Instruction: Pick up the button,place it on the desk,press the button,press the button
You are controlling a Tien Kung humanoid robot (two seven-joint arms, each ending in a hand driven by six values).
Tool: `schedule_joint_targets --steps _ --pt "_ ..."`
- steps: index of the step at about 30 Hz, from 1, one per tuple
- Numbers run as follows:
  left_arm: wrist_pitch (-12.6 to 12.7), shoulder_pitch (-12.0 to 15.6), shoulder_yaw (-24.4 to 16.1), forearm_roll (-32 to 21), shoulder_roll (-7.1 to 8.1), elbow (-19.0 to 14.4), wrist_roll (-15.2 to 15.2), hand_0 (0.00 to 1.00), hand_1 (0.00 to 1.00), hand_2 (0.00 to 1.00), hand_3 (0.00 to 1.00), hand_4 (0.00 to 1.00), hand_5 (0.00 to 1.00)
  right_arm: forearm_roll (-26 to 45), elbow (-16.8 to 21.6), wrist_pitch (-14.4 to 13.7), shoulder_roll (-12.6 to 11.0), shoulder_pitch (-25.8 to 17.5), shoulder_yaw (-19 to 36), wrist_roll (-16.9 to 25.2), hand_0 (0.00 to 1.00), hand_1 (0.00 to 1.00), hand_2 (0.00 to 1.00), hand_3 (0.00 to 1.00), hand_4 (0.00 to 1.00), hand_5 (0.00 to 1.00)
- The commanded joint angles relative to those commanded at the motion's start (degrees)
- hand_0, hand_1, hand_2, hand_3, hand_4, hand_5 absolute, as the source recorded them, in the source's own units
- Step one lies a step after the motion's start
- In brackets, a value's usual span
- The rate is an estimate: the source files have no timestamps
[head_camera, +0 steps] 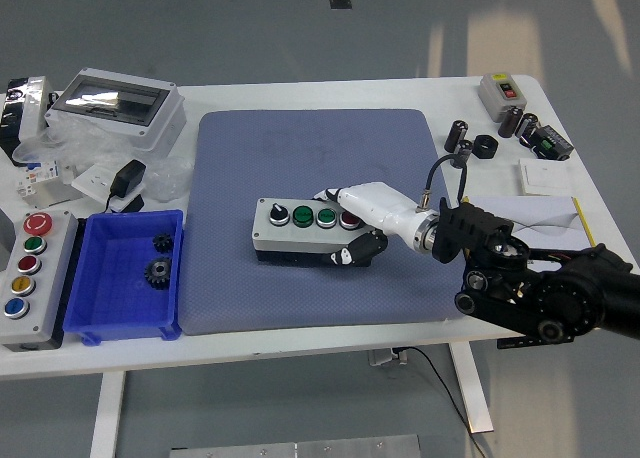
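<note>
A white tabletop (300,353) carries a large blue-grey mat (320,178), and on the mat's near-centre sits the button box (305,233), a grey box with a row of four knobs on top: a black one, two green and a red one at its right end. The right arm (545,288), black and bulky, enters from the lower right and angles in low across the mat. Its white robot hand (358,223) is closed around the box's right end, fingers (335,195) laid over the top by the red knob and the dark thumb (358,250) curled against the near side. The fingertips partly hide that knob. Left of the mat stands a blue bin (125,318) with two dark gears (158,260); the left arm is out of view
</note>
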Motion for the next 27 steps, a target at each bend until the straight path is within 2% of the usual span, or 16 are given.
schedule_joint_targets --steps 2,3,8,9,22,27 --pt "-0.02 -0.06 -0.06 0.11 0.09 0.0 0.0 0.647 0.636 0.598 0.609 0.641 0.246 0.17 -0.24 -0.29 -0.04 0.1 -0.32 0.2 0.734 0.698 0.677 0.67 0.127 0.002" --pt "-0.03 -0.08 -0.09 0.17 0.12 0.0 0.0 0.646 0.635 0.597 0.608 0.643 0.251 0.19 -0.41 -0.4 -0.06 0.12 -0.5 0.26 0.861 0.81 0.804 0.815 0.315 0.002" --pt "-0.03 0.0 -0.17 0.25 0.19 0.0 0.22 0.646 0.635 0.597 0.608 0.643 0.251 0.44 -1.23 -0.62 -0.11 0.05 -1.25 0.54 0.861 0.81 0.804 0.815 0.315 0.002" --pt "-0.03 0.04 -0.16 0.24 0.18 0.0 0.3 0.646 0.635 0.595 0.608 0.643 0.252 0.51 -1.39 -0.64 -0.09 0.0 -1.36 0.59 0.914 0.847 0.837 0.874 0.381 0.002" --pt "-0.04 0.09 -0.05 -0.01 -0.08 0.0 0.66 0.646 0.635 0.592 0.608 0.642 0.249 1.13 -2.11 -0.73 -0.48 -0.21 -1.51 0.99 0.926 0.864 0.847 0.892 0.404 0.002" --pt "-0.03 0.13 -0.03 -0.04 -0.2 0.0 0.74 0.646 0.634 0.594 0.609 0.642 0.246 3.23 -1.47 0.1 -0.97 -0.19 -0.88 1.35 0.925 0.866 0.847 0.897 0.408 0.002"
